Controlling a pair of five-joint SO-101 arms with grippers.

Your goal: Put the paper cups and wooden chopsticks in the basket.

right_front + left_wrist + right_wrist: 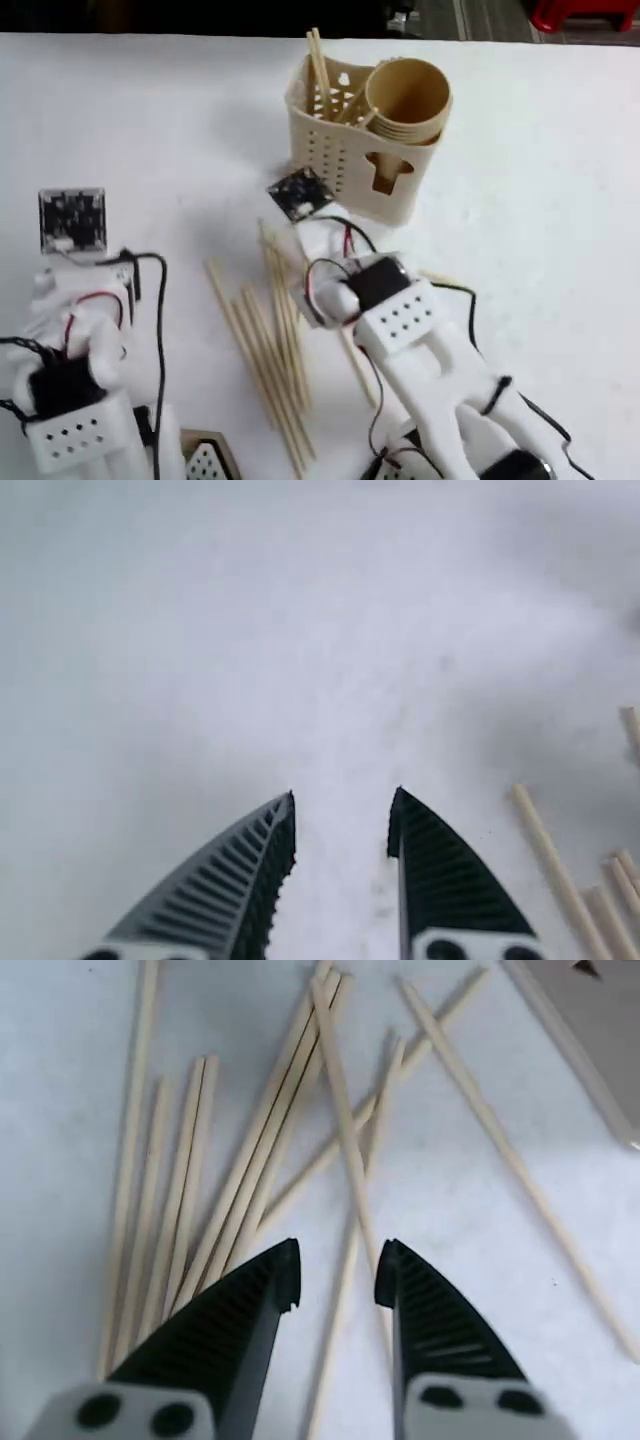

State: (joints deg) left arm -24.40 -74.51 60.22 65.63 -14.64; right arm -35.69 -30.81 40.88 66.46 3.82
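- Surface (150, 120): white. Its far edge runs along the top of the high view, with dark floor beyond.
- Basket (345, 165): cream, perforated and upright, set near the far edge. Broad stretches of white surface lie to either side of it.
- Paper cups (408, 95): stacked, mouth up, in the basket's right part. The rim of the stack stands above the basket's top edge.
- Chopsticks in the basket (320, 60): a few stand in the left part, leaning, with their tips well above the rim.
- Loose chopsticks (275, 350) (250, 1160): a fanned pile lies flat on the surface in front of the basket, between the two arms. It runs from near the basket toward the near edge, and some sticks cross. One stick (355, 370) lies apart, just beside the right arm.
- Right arm (430, 350): it reaches in from the near right corner, with its wrist over the far end of the pile. The right jaws are released and grasp nothing. Two crossed sticks pass under the gap between them.
- Left arm (75, 380): it sits at the near left, well apart from the basket. The left jaws are released, parted over bare surface. The nearest stick ends (550, 860) lie off to one side, not touching them.
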